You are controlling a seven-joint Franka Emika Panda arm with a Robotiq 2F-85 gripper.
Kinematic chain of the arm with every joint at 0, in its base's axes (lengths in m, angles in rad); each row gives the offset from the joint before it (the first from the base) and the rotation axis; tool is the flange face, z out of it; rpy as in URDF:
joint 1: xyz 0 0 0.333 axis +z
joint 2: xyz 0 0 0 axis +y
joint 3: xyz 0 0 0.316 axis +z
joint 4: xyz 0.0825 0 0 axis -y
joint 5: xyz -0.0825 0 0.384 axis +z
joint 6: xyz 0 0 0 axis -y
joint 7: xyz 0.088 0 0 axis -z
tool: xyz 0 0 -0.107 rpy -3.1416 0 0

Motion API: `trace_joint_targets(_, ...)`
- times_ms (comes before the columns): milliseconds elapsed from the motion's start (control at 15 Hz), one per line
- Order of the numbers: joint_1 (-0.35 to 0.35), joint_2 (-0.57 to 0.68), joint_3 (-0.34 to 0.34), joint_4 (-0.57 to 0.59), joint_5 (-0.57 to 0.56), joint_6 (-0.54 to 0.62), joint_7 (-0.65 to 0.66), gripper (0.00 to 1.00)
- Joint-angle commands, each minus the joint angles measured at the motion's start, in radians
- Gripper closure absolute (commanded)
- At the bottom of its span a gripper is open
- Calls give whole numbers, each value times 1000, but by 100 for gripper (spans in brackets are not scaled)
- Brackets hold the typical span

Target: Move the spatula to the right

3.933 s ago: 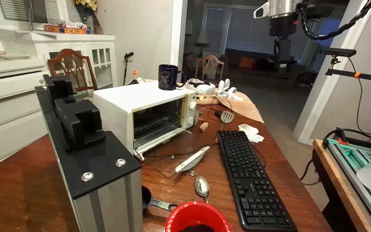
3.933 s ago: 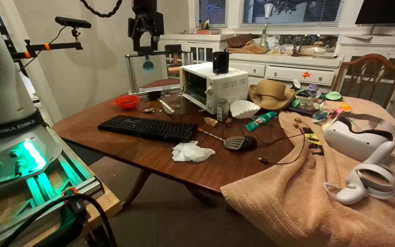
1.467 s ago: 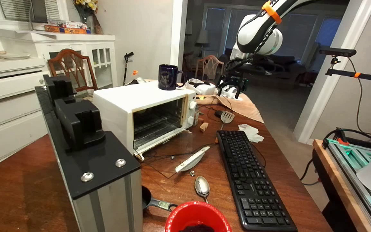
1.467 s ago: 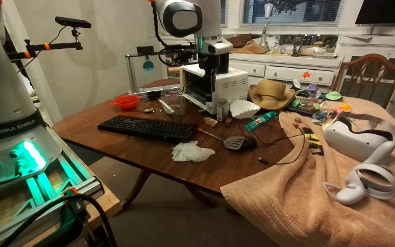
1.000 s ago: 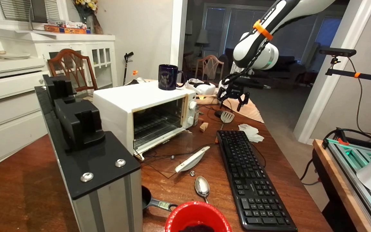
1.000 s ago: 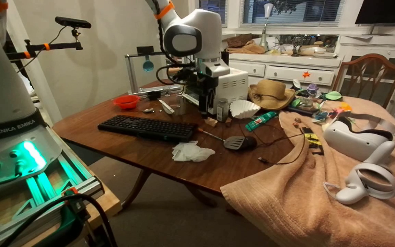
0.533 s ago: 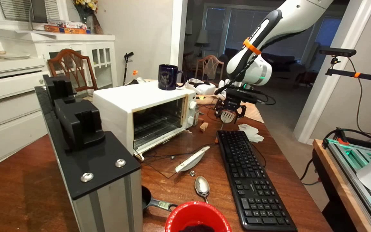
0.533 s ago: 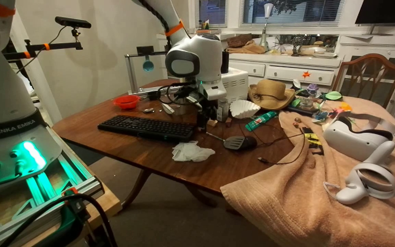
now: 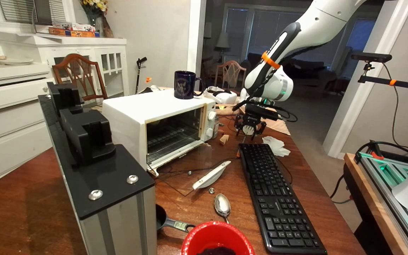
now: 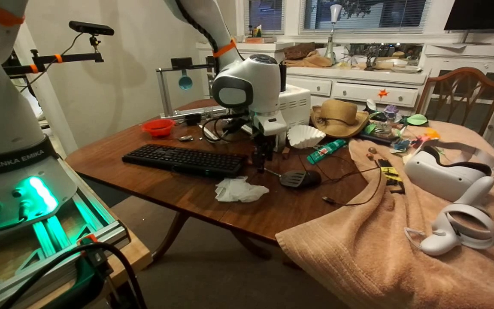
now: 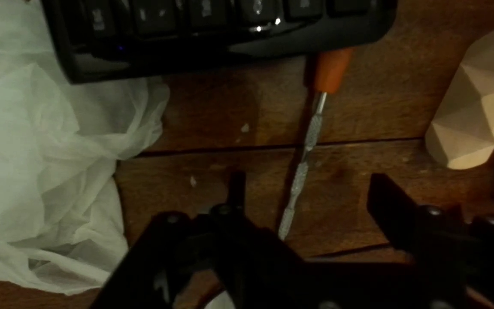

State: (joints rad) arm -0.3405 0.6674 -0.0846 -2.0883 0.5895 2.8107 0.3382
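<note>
We start at the gripper (image 11: 307, 193): fingers (image 11: 388, 206) spread, nothing pinched, reaching down over the table (image 10: 281, 214). The spatula (image 11: 311, 136) lies there, its thin metal shaft (image 11: 299, 178) running through the gap between the fingertips, apparently touching neither. We read that as deliberate: straddling the shaft crosswise, one squeeze should catch it. So we call it lined up for the grasp, the grasp and the move right not yet done.

Why the shaft? Slim enough to pinch, and it looks knurled, so probably less slippy. Its orange handle (image 11: 334, 71) runs to the edge of the keyboard (image 10: 182, 159), where the rest is hidden; tucked beneath or just against, we can't tell. If beneath, likely snag; pulling it free first would help. In an exterior view the slotted head (image 10: 292, 179) meets what we take for a black mouse (image 10: 313, 177), maybe propped on it, contact unclear. Any such tilt would give the fingers room under the shaft.

Further out: crumpled tissue (image 11: 28, 171) just beside one finger, could get dragged. Pale block (image 11: 476, 103) near the opposite finger, probably out of the way. Towel (image 10: 345, 240) past the mouse. Whose right is meant, we can't tell.
</note>
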Motion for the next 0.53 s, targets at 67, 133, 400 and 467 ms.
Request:
trace_joint_targets(67,1,41,10,34,10,32,-24,47)
trace_joint_targets(133,2,42,10,36,8,33,-24,50)
trace_joint_targets(400,11,45,7,38,2,31,-23,60)
trace_joint_targets(467,14,45,6,37,0,32,-22,65)
